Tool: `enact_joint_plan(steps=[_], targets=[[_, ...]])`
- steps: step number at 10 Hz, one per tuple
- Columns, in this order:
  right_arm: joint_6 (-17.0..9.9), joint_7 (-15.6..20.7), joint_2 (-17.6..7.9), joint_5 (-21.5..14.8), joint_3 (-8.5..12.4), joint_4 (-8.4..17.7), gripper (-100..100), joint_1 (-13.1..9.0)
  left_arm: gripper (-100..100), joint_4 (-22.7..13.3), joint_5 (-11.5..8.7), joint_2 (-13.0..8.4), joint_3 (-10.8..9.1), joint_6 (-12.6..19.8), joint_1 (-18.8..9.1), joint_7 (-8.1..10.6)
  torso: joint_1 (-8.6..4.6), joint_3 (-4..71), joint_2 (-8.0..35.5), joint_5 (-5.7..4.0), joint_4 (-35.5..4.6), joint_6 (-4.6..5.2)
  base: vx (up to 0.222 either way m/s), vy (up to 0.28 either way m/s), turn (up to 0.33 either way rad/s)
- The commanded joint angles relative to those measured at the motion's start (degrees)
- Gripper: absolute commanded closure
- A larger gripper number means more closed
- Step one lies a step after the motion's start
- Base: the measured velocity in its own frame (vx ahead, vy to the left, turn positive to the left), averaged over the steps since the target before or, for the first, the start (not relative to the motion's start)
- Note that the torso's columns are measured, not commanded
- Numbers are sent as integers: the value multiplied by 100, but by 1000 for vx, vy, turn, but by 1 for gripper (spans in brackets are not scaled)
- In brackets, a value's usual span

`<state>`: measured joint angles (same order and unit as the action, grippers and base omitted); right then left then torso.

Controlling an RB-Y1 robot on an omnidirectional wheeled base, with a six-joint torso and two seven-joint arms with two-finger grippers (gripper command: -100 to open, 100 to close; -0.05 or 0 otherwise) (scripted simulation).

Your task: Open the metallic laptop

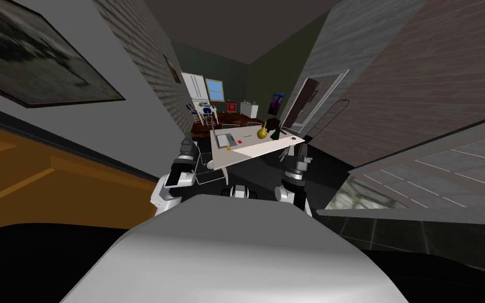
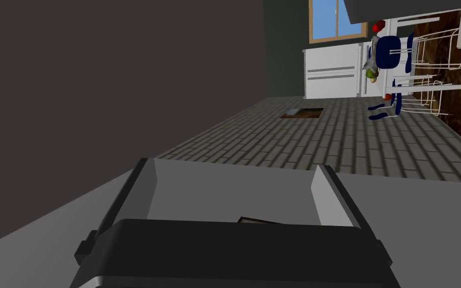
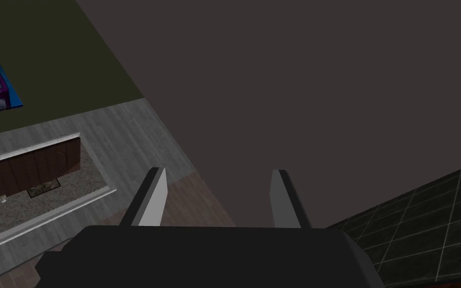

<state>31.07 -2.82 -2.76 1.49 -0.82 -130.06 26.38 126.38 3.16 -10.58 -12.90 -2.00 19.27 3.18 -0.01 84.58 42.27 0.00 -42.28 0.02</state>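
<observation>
Both left pincer (image 2: pixel 234 170) and right pincer (image 3: pixel 217 172) gape empty, the laptop (image 1: pixel 225 140) on the table (image 1: pixel 268 145) beyond them.

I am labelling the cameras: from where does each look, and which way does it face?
Head view: on the head, steeply down and forward at a white table bearing the laptop; left forearm and right forearm show.
Left wrist view: on the left hand, looking along the open left claw toward white cabinets and a window.
Right wrist view: on the right hand, looking along the open right claw up at the ceiling.
Shared: head and left wrist views both show the cabinets and window.
</observation>
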Motion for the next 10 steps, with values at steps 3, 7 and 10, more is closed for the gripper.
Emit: enact_joint_plan(steps=[3,7,10], targets=[[0,0,0,0,0,0,0,1,-100,-347,191,-94,-412,791,-345,-49,0,0,0,0,0,-2,34,-19,-188],[0,0,0,0,1,0,0,1,-100,-578,313,-172,-688,1403,-580,-78,5,-5,8,1,-2,-6,24,-14,-154],[0,0,0,0,1,0,0,1,-100,-735,393,-234,-868,1772,-735,-97,1,1,-2,0,1,-3,24,-9,-157]])
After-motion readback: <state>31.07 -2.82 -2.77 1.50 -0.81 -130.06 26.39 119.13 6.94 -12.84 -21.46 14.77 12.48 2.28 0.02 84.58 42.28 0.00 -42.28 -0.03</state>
